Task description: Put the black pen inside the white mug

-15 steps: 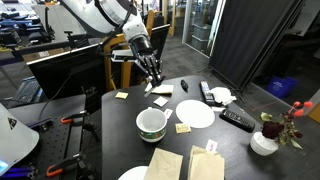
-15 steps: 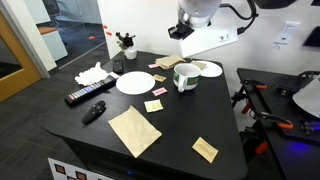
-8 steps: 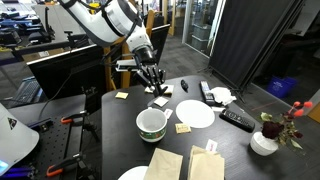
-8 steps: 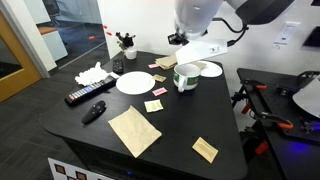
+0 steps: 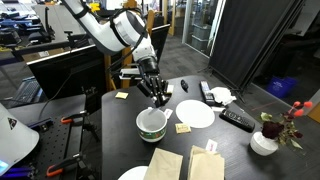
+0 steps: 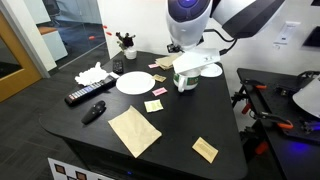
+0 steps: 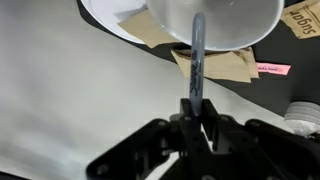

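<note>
The white mug (image 5: 151, 123) stands on the black table near a plate, and it also shows in the other exterior view (image 6: 186, 76). My gripper (image 5: 160, 98) hangs just above the mug's rim; it is partly hidden by the arm in an exterior view (image 6: 186, 58). In the wrist view the gripper (image 7: 197, 100) is shut on the black pen (image 7: 197, 50). The pen sticks out from the jaws and points at the white mug (image 7: 225, 22), with its tip over the mug's rim.
A white plate (image 5: 195, 114) and a black remote (image 5: 237, 119) lie beside the mug, and a flower pot (image 5: 264, 142) stands further off. Brown napkins (image 6: 134, 131), sugar packets (image 6: 153, 105), a second plate (image 6: 133, 82), a remote (image 6: 88, 95) and a short black remote (image 6: 93, 111) lie on the table.
The arm has moved from the back of the table toward the mug and lowered, carrying the pen until it is over the mug.
</note>
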### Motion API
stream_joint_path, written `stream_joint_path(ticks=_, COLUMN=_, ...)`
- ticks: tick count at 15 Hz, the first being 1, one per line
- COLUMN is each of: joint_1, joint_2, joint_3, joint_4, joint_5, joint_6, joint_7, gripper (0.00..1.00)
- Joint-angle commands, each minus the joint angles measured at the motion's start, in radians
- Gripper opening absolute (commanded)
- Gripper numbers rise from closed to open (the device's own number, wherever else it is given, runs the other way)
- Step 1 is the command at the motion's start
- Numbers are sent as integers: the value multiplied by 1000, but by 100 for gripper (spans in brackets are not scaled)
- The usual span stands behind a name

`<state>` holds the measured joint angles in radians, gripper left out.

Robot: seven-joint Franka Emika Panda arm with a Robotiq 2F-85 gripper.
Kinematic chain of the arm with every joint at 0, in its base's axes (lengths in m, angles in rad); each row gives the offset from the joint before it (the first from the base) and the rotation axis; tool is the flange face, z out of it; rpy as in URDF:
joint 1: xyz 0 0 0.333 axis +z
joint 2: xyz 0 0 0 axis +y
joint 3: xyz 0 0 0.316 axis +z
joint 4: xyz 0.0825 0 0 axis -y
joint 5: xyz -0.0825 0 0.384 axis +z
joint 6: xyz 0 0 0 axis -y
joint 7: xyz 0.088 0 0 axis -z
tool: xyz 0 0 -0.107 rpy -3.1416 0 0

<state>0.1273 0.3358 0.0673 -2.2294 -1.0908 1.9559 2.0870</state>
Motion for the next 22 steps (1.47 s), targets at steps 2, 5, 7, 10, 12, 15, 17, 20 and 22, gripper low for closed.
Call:
stream_joint_path(ticks=2, joint_1=1, joint_2=55, joint_3=-7, joint_4=45, joint_5=12, joint_6=-20, joint_7=14, gripper=4)
stream_joint_path(ticks=5, joint_1=2, joint_2=74, joint_3=-7, joint_4=55, joint_5=27, joint_6=-25, joint_7=5, gripper=46)
stream_joint_path(ticks=7, joint_1=2, joint_2=77, joint_3=-8, joint_4=60, joint_5=37, joint_6=-26, joint_7=3, gripper=61)
stream_joint_path(ticks=10, joint_1=5, joint_2=67, joint_3=-8, joint_4=60, joint_5=44, joint_6=-30, joint_7=4, gripper=85)
stream_joint_path(ticks=12, joint_1=6, joint_2=42, joint_3=-6, joint_4=51, joint_5=46, joint_6=-28, joint_7=5, gripper=100)
stream_joint_path(ticks=15, joint_1=7, joint_2=-8, joint_3=-3, joint_4=35, joint_5=56, joint_6=-35, joint_7=5, gripper=100)
stream_joint_path(ticks=17, joint_1=10, joint_2=-49, joint_3=1, joint_4=26, joint_5=77, joint_6=-55, joint_7=0, gripper=100)
stream_joint_path(ticks=20, joint_1=13, joint_2=-124, joint_3=12, joint_4=3, joint_5=107, joint_6=-76, joint_7=-9, gripper=100)
stream_joint_path(ticks=22, joint_1=18, joint_2=-177, joint_3=19, joint_4=-13, joint_5=127, joint_6=-101, joint_7=-18, gripper=100)
